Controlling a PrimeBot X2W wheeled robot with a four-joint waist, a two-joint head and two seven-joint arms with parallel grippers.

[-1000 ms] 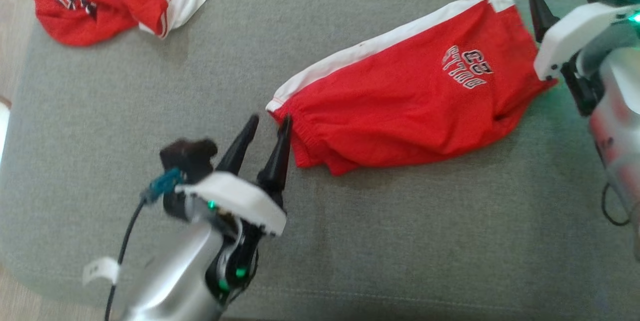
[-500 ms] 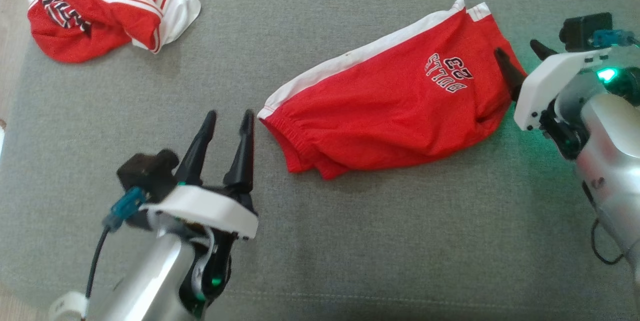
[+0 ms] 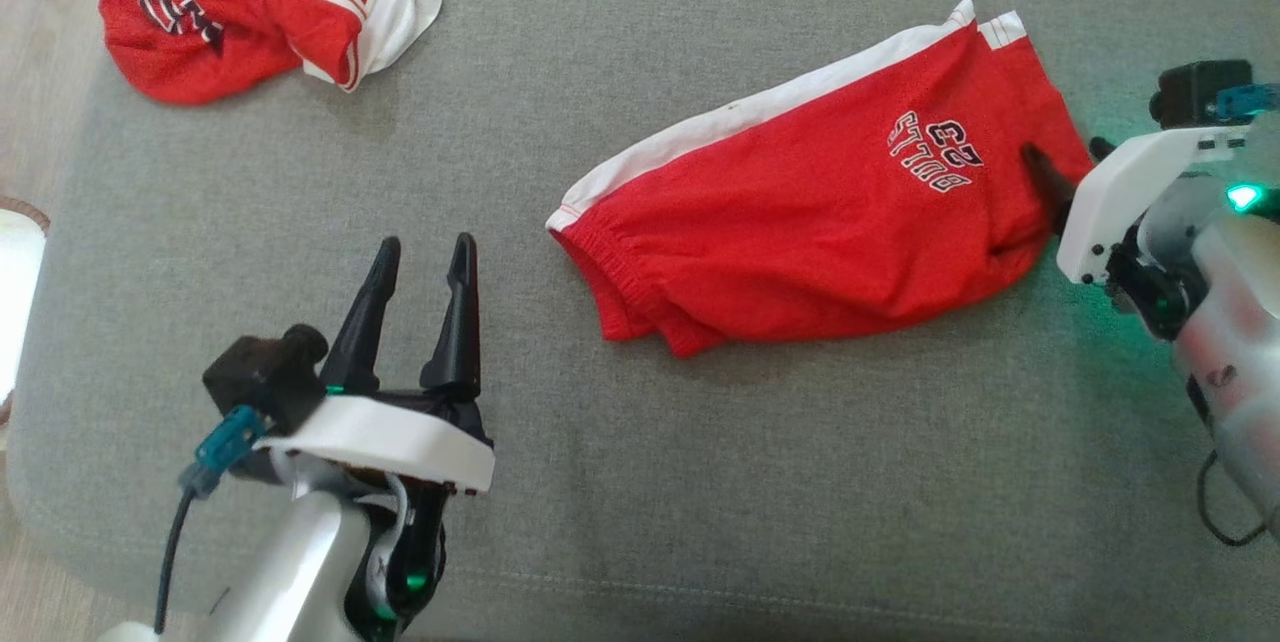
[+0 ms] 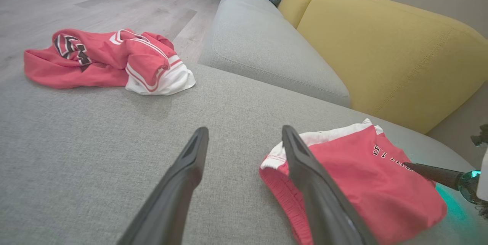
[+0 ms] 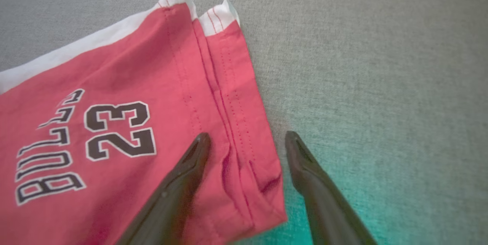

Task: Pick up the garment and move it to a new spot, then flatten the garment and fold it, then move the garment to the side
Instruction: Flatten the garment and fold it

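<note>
Folded shorts lie on the cushion. My right gripper straddles the hem, fingers wide; left gripper wide too, near the waistband. I'd pinch both layers at each end before sliding aside.

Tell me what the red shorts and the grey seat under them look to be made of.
Red shorts: thin, matte sports fabric, probably a synthetic knit; it wrinkles softly and has stitched hems, a gathered elastic waistband and a white side stripe. Grey seat: woven upholstery cloth, matte, with a fine heathered weave and a sewn seam near its front edge.
</note>
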